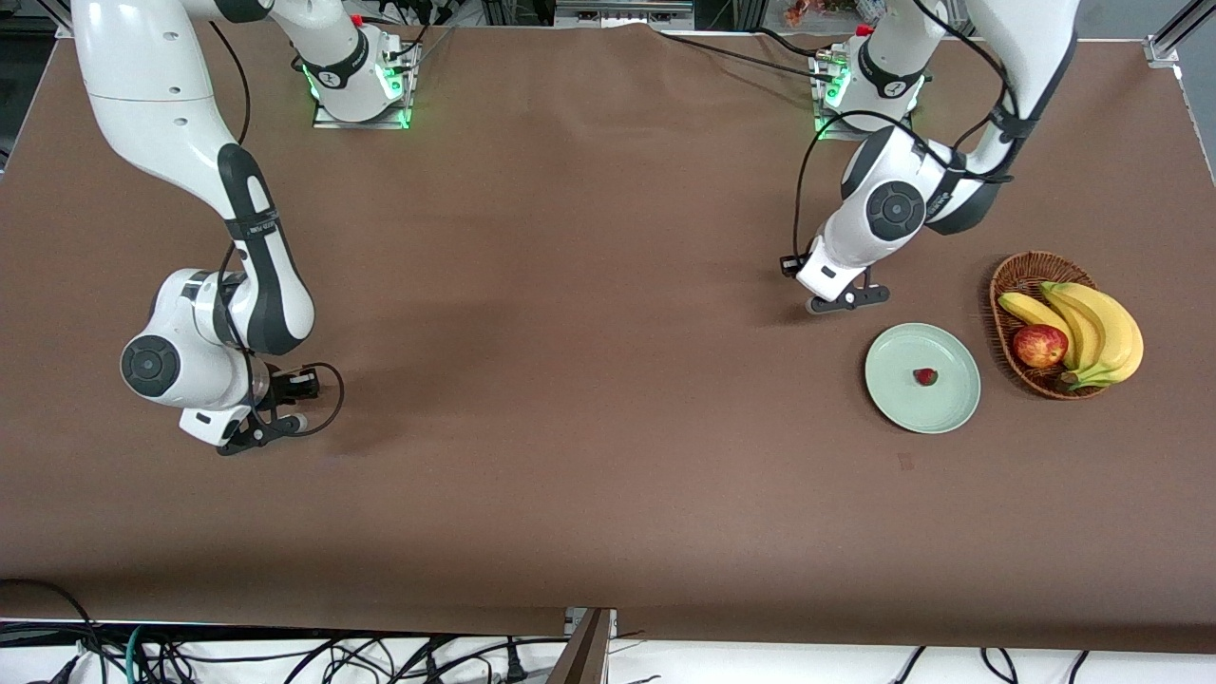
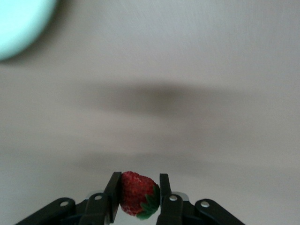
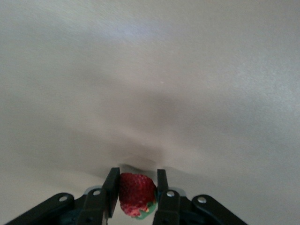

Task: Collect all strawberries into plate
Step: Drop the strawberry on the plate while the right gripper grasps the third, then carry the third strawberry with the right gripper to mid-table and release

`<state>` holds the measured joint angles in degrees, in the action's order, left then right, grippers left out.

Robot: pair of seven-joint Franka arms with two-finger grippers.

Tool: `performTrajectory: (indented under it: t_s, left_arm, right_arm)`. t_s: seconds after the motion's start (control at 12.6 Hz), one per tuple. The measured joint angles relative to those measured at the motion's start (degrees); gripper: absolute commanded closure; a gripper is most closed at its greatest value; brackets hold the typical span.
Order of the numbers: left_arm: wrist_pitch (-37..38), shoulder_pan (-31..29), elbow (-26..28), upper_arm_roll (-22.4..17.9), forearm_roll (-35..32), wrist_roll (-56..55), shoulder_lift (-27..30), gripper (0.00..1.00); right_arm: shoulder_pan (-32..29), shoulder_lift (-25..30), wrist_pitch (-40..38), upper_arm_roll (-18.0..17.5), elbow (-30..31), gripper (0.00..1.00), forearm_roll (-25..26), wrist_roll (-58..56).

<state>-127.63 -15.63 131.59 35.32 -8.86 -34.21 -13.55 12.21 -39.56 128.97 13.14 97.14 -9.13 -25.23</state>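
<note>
You had one strawberry (image 1: 925,377) already lying on the plate (image 1: 898,404), with two left to deliver. Your left gripper (image 2: 138,194), over bare table beside the plate, was clamped on a second berry (image 2: 137,193). Your right gripper (image 3: 136,193), low at the right arm's end, pinched the third berry (image 3: 136,194).

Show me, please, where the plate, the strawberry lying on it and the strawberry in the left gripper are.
plate (image 1: 898,399): front view, bare surface near its rim.
strawberry on the plate (image 1: 925,377): front view, red body.
strawberry in the left gripper (image 2: 136,192): left wrist view, red flesh between the fingers.
</note>
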Motion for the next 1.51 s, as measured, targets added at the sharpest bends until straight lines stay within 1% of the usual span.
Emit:
performTrajectory:
  t_s: [0.08, 0.16, 0.24, 0.4, 0.56, 0.63, 0.71, 0.79, 0.87, 1.03, 1.11, 1.19, 1.27, 1.35, 1.51]
  left_arm:
    - [5.34, -0.42, -3.90, 0.00, -3.12, 1.23, 0.37, 1.00]
    - [9.16, -0.95, -7.47, -0.06, -5.18, 4.87, 0.33, 1.00]
    - [11.11, -1.77, -10.35, -0.27, -6.06, 10.71, 0.17, 1.00]
    - [11.96, -4.48, -14.39, -0.72, -6.30, 23.90, -1.18, 1.00]
    - [11.94, -6.49, -18.04, -1.27, -7.54, 36.32, -5.21, 1.00]
    - [11.90, -6.73, -19.99, -1.76, -10.16, 41.78, -8.03, 1.00]
    - [11.54, -6.83, -21.89, -2.08, -14.24, 46.58, -11.42, 1.00]
    - [10.39, -7.01, -23.43, -2.30, -18.22, 50.04, -14.66, 1.00]
    - [8.61, -7.49, -24.62, -2.44, -20.63, 53.33, -17.48, 0.99]
    - [4.90, -9.16, -25.78, -2.58, -21.86, 59.02, -21.23, 0.91]
    - [3.74, -10.32, -25.93, -2.60, -21.87, 61.15, -22.42, 0.61]
    - [3.19, -11.29, -26.04, -2.61, -21.87, 62.74, -23.17, 0.28]
    - [2.91, -11.81, -26.19, -2.60, -21.87, 63.46, -23.50, 0.00]
    - [2.90, -11.91, -26.36, -2.54, -21.87, 63.79, -23.59, 0.00]
    - [2.92, -11.90, -26.67, -2.23, -21.87, 63.79, -23.58, 0.00]
  right_arm:
    - [0.24, 0.47, -0.12, -0.26, -0.05, 0.92, 0.00, 0.69]
    - [0.72, 0.88, -0.12, -0.40, -0.22, 0.92, -0.03, 1.49]
    - [1.52, 1.23, -0.13, -0.49, -0.47, 0.92, -0.11, 3.09]
    - [4.62, 1.51, -0.11, -1.12, -1.98, 0.92, -1.23, 9.76]
    - [10.16, 0.48, -0.11, -2.49, -5.46, 0.92, -2.42, 22.39]
    - [13.40, -1.09, -0.01, -3.38, -8.02, 0.92, -2.69, 30.21]
    - [16.45, -3.41, 0.67, -4.73, -10.88, 0.92, -3.06, 38.05]
    - [18.51, -6.11, 2.54, -6.70, -13.91, 0.92, -3.48, 44.71]
    - [19.75, -8.96, 5.17, -9.14, -16.91, 0.92, -3.69, 50.74]
    - [21.28, -13.90, 11.58, -13.83, -21.37, 0.91, -3.73, 60.84]
    - [22.62, -15.64, 14.98, -15.13, -22.58, 0.90, -3.74, 64.95]
    - [24.55, -16.94, 18.16, -15.62, -23.37, 0.89, -3.75, 68.84]
    - [26.56, -17.88, 20.91, -15.68, -24.02, 0.85, -3.75, 72.39]
    - [28.34, -18.68, 22.88, -15.71, -24.87, 0.85, -3.78, 75.70]
    - [31.16, -20.30, 23.92, -15.78, -27.87, 0.80, -3.81, 81.76]
